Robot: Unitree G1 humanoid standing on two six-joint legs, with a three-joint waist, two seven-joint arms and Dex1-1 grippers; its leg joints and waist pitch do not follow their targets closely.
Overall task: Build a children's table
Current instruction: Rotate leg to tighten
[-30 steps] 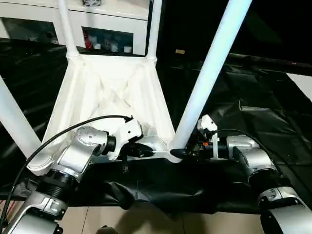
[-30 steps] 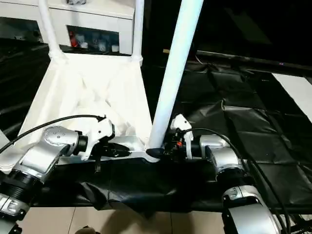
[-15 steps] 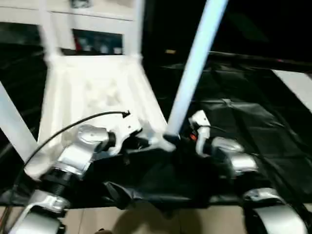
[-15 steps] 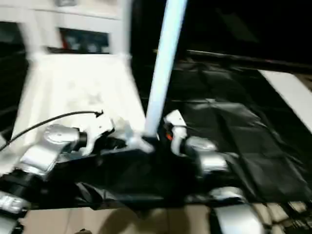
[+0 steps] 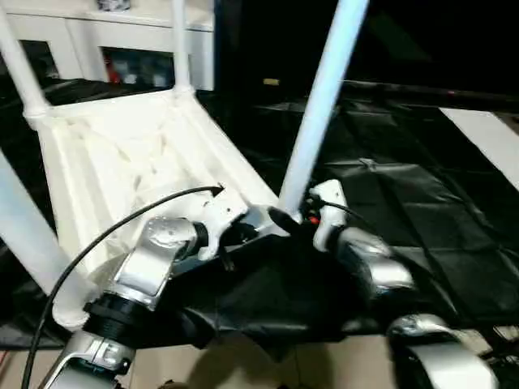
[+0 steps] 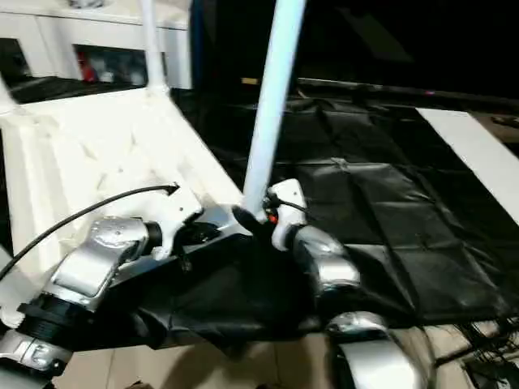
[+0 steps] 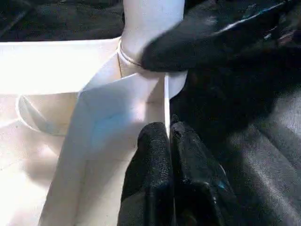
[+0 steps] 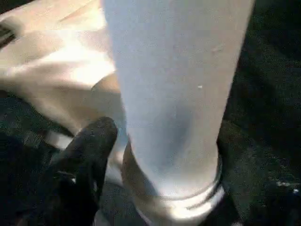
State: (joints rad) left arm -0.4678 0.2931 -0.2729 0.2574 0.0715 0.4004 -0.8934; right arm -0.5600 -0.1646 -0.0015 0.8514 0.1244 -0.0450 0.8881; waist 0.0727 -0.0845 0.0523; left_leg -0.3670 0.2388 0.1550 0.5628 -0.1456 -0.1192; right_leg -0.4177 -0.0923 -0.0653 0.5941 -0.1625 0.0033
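The children's table lies upside down, its ribbed white top (image 5: 122,154) on a black sheet and its legs pointing up. My left gripper (image 5: 243,235) is shut on the thin rim of the top by the near right corner, and the pinch shows close up in the left wrist view (image 7: 168,134). At that corner rises a long white leg (image 5: 320,105) seated in its socket. My right gripper (image 5: 284,219) stands open at the base of that leg (image 8: 174,94), with one black finger (image 8: 91,150) lying against it.
Three more legs stand up at the far left (image 5: 20,65), far right (image 5: 180,49) and near left (image 5: 24,235). A white cabinet (image 5: 122,32) stands behind. The black sheet (image 5: 422,186) spreads to the right, ending at a pale strip (image 5: 486,138). My left arm's cable (image 5: 122,223) arcs over the top.
The table has turned on the sheet, its far end swinging left. Both grippers stay at the near right corner. My right forearm now reaches in from closer to the front instead of from the side.
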